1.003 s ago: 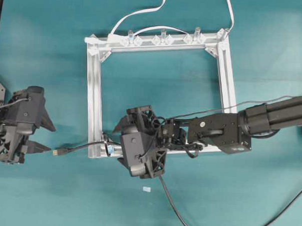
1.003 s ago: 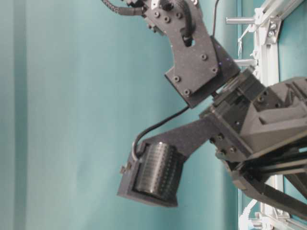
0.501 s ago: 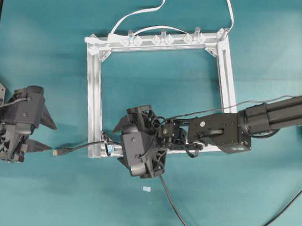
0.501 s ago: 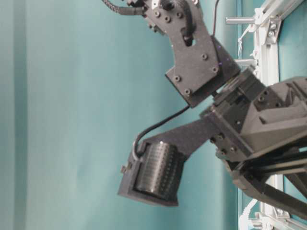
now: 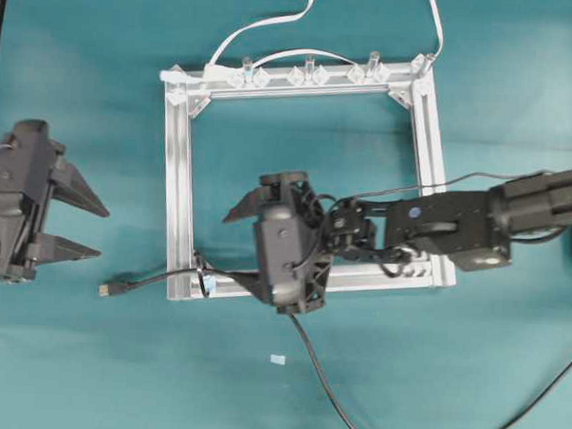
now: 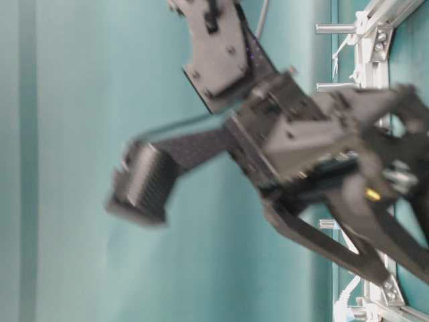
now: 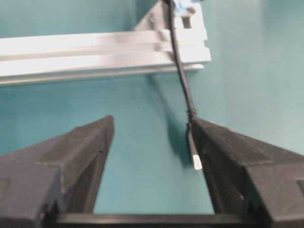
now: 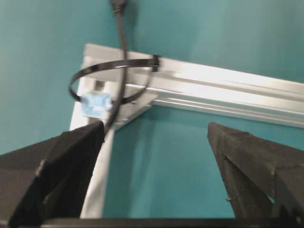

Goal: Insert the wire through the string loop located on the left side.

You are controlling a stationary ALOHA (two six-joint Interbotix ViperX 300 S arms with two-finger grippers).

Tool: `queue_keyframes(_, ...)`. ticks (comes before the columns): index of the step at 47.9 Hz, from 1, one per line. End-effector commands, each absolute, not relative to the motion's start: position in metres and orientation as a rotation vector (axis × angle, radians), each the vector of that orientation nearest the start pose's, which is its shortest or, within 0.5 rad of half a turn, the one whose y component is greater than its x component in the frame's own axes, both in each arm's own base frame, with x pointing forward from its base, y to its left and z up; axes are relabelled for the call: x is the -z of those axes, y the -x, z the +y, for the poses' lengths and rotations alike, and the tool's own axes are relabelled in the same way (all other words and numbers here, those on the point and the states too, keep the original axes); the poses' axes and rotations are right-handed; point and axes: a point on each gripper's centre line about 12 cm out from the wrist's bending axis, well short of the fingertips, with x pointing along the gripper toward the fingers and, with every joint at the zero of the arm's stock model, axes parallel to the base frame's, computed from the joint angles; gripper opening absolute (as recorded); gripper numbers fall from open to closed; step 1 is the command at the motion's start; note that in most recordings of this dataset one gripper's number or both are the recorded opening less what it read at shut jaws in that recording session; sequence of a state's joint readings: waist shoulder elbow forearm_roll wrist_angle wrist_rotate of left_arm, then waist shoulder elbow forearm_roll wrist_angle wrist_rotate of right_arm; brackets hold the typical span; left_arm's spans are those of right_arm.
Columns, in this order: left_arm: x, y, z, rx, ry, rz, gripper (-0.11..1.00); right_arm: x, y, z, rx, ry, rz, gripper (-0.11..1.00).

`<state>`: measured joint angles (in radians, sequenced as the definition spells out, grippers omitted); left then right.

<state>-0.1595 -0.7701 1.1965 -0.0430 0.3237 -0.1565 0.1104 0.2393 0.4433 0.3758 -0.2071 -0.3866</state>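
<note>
Were matte black throughout, both arms built of blocky, angular housings. Left hand [image 5: 77, 224] carried two tapered, wedge-shaped fingers [image 7: 71, 156]; right hand [image 5: 229, 248] the same, its fingers [image 8: 247, 156] rough-grained. Showed small round screw heads on flat plates, a ribbed cylindrical motor casing, thin black leads looping along the right forearm

A teal tabletop [image 5: 102, 73] is seen carrying everything. A square silver aluminium frame [image 5: 178, 191] is laid flat near its middle, toward the far edge. The wire [image 5: 328, 387] is trailed across the near part, its plug [image 5: 104, 288] rested just left of the frame's near-left corner. A small white scrap [image 5: 278, 359] is left nearby.
</note>
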Motion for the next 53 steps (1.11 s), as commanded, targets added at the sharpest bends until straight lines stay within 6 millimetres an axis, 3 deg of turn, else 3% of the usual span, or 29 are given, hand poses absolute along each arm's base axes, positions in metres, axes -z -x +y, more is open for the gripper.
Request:
queue_keyframes(1,-0.186,-0.19,-0.029,0.085,0.129,0.73,0.68,-0.189,-0.458,0.033,-0.008,0.055,0.402,0.94)
queue_keyframes(26,-0.193,-0.174,-0.021,0.057,0.155,0.633,0.68,-0.191,-0.421,0.004,0.1,-0.049,0.344,0.94)
queue_keyframes(53,-0.198,-0.164,-0.011,0.015,0.174,0.55,0.67,-0.186,-0.415,0.004,0.1,-0.045,0.355,0.94)
